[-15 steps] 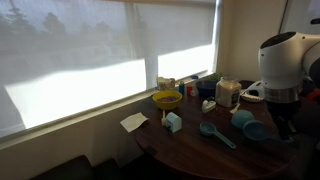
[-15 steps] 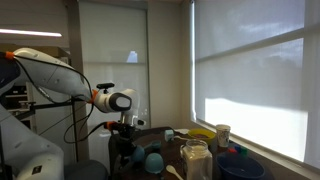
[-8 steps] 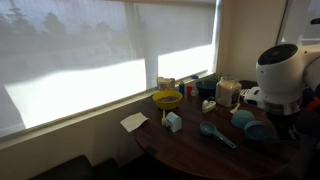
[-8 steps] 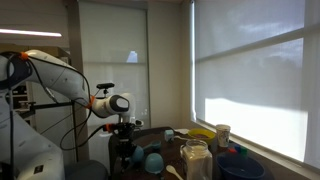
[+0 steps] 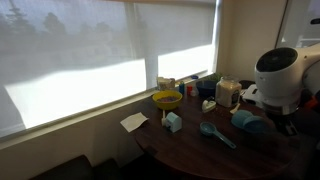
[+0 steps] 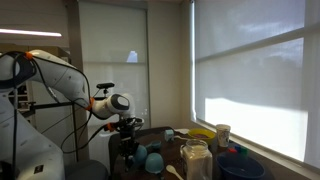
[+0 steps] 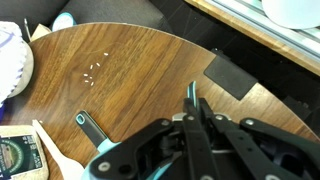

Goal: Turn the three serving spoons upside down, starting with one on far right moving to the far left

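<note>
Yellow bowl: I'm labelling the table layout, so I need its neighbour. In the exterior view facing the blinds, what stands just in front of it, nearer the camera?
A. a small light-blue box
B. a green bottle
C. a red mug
A: in an exterior view the small light-blue box stands just camera-side of the yellow bowl; no mug or bottle is there.

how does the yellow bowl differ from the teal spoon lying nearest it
The yellow bowl is yellow, the teal spoon teal. The spoon has a long flat handle; the bowl shows none. The bowl sits nearer the window, the spoon farther out. Both rest on the wooden table.
</note>
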`<action>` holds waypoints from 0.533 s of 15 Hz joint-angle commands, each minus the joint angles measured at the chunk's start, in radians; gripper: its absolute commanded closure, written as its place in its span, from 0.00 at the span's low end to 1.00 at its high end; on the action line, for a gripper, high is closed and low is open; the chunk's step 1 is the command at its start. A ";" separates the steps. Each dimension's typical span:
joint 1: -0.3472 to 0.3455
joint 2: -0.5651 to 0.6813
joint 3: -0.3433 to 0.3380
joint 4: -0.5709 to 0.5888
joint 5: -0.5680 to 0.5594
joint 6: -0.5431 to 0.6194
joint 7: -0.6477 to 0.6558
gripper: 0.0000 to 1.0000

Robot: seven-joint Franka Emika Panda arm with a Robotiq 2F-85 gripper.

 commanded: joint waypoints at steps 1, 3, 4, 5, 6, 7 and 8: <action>0.023 0.055 0.017 0.027 -0.060 -0.038 0.044 0.98; 0.028 0.071 0.025 0.029 -0.081 -0.049 0.053 0.98; 0.029 0.078 0.030 0.031 -0.095 -0.058 0.063 0.98; 0.032 0.084 0.034 0.033 -0.108 -0.064 0.068 0.98; 0.034 0.091 0.039 0.035 -0.121 -0.072 0.075 0.98; 0.037 0.097 0.043 0.037 -0.134 -0.076 0.081 0.98; 0.040 0.103 0.046 0.039 -0.145 -0.081 0.087 0.97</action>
